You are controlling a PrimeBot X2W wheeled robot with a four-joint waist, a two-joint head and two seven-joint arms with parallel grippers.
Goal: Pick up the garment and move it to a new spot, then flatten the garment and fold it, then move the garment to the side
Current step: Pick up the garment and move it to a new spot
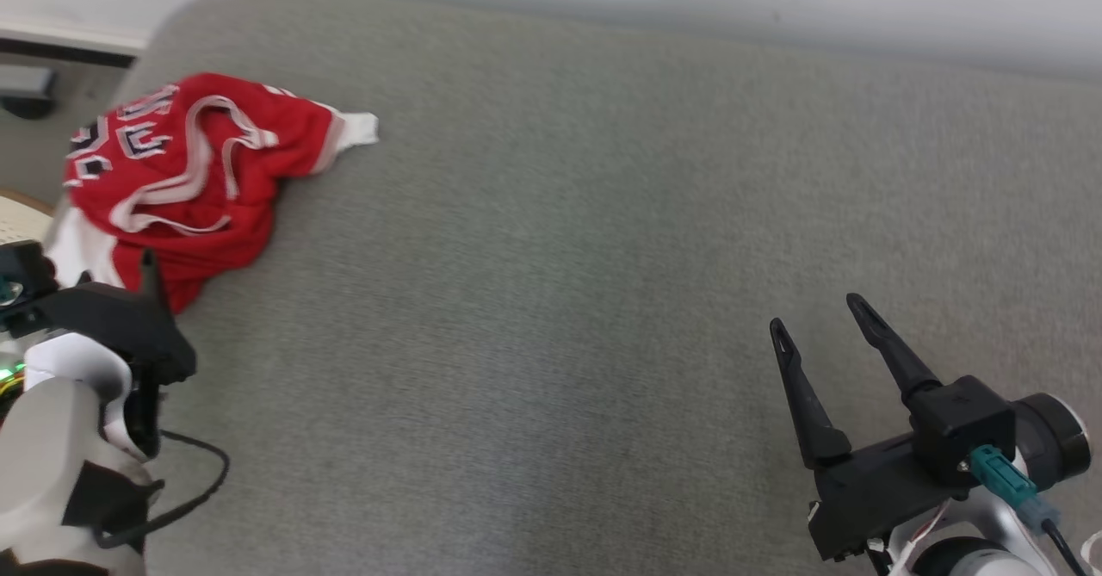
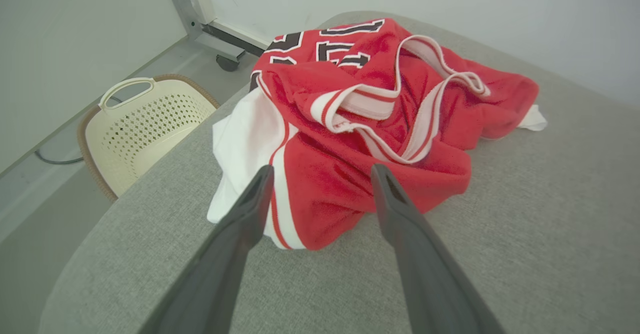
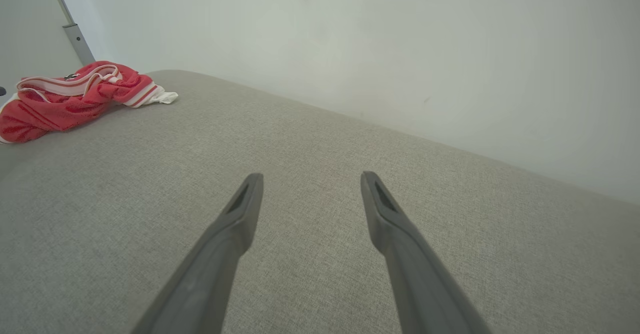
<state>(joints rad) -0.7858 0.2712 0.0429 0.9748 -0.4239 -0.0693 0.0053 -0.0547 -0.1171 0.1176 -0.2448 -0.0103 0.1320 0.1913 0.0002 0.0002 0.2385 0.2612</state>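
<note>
At the far left corner of the bench (image 1: 603,300), the garment (image 1: 189,180) lies in a crumpled heap. It is a red jersey with white trim bands and black-and-white lettering on its far portion. A white panel of the garment hangs toward the left edge of the bench, and a small white tip points to the right. The looped trim bands lie on top of the heap. The bench surface is covered in grey woven fabric and has a rounded corner.

Left pincer (image 2: 320,171): released, fingers spread apart. In the left wrist view both fingertips overlap the near edge of the garment, one over the white-striped panel and one over the red fabric. Whether the fingertips touch the cloth cannot be determined. In the head view this pincer sits at the lower left, directly in front of the heap.

Right pincer (image 1: 816,313): released, fingers spread apart, nothing between them. It is positioned over bare fabric at the right side of the bench, well apart from the garment. The right wrist view shows the garment at the far left, beyond the fingers.

Beside the left edge of the bench, a cream perforated basket (image 2: 150,124) with a handle stands on the floor. A metal frame leg (image 2: 220,29) stands beyond it. A pale wall (image 3: 350,49) runs behind the bench.
</note>
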